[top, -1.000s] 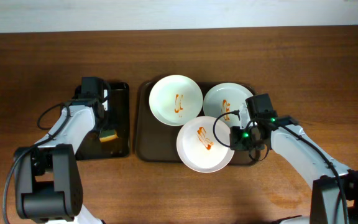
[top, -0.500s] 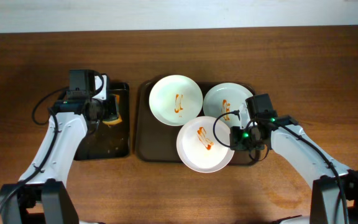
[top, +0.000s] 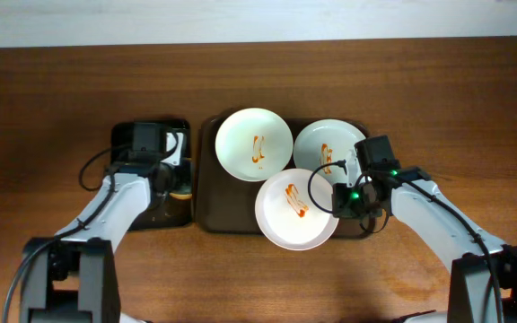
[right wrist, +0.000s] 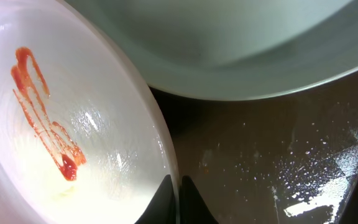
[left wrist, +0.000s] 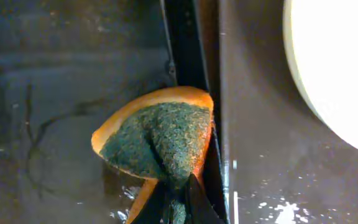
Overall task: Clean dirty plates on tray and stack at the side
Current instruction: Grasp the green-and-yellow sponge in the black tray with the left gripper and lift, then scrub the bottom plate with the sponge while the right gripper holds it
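Observation:
Three plates lie on the dark brown tray [top: 206, 213], each with an orange-red sauce smear. A white plate [top: 254, 144] is at the back left, a pale green-grey plate [top: 323, 144] at the back right, and a white plate [top: 295, 213] at the front. My right gripper [top: 337, 199] is shut on the front plate's right rim [right wrist: 166, 158], with the green-grey plate [right wrist: 241, 56] just beyond. My left gripper [left wrist: 178, 199] is shut on an orange and green sponge [left wrist: 160, 137], held over the right edge of the small black tray [top: 148, 221], beside the brown tray's left rim [left wrist: 224, 93].
The small black tray [left wrist: 55, 106] is wet. Both trays stand on a brown wooden table [top: 258, 90] with a pale wall along the back. The brown tray's floor [right wrist: 278, 143] carries water drops.
My left arm has moved right and toward the front, carrying the sponge from the black tray's middle to its right edge. The right gripper and the plates have not moved.

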